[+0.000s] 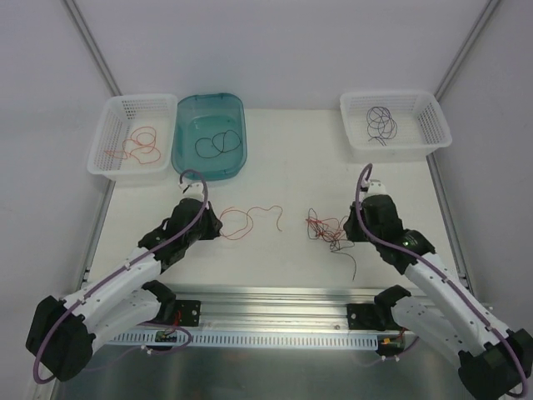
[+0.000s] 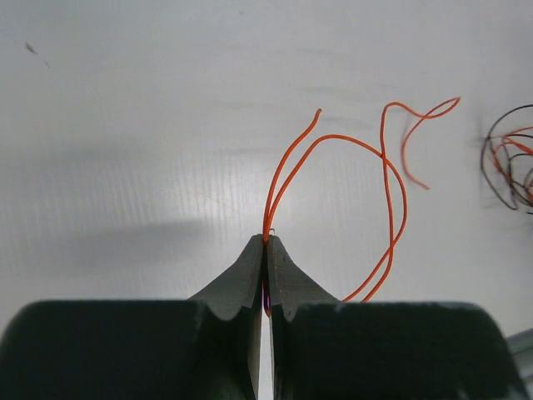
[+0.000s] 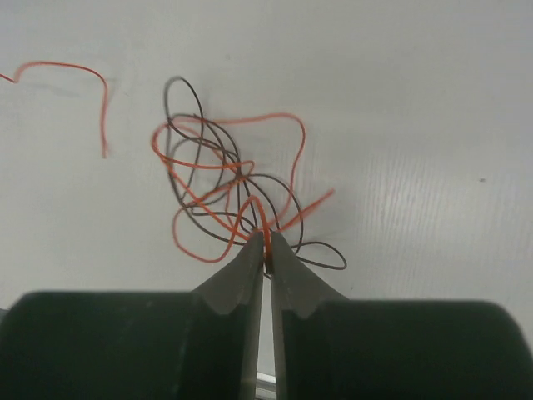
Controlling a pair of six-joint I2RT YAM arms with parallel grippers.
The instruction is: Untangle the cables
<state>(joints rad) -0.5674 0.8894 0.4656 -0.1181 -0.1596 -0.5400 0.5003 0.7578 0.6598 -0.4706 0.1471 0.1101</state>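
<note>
Cables (image 1: 323,225) lie tangled on a white table (image 1: 291,158) between pale walls (image 1: 275,50).

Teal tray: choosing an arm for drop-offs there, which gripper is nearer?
Left. The left gripper, pinching the orange cable, is just in front of the teal tray; the right gripper, on the tangle, is far to its right.

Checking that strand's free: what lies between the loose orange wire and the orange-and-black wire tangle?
Only bare white tabletop: the top view shows a gap between the loose orange wire and the orange-and-black wire tangle, nothing bridging it.
</note>
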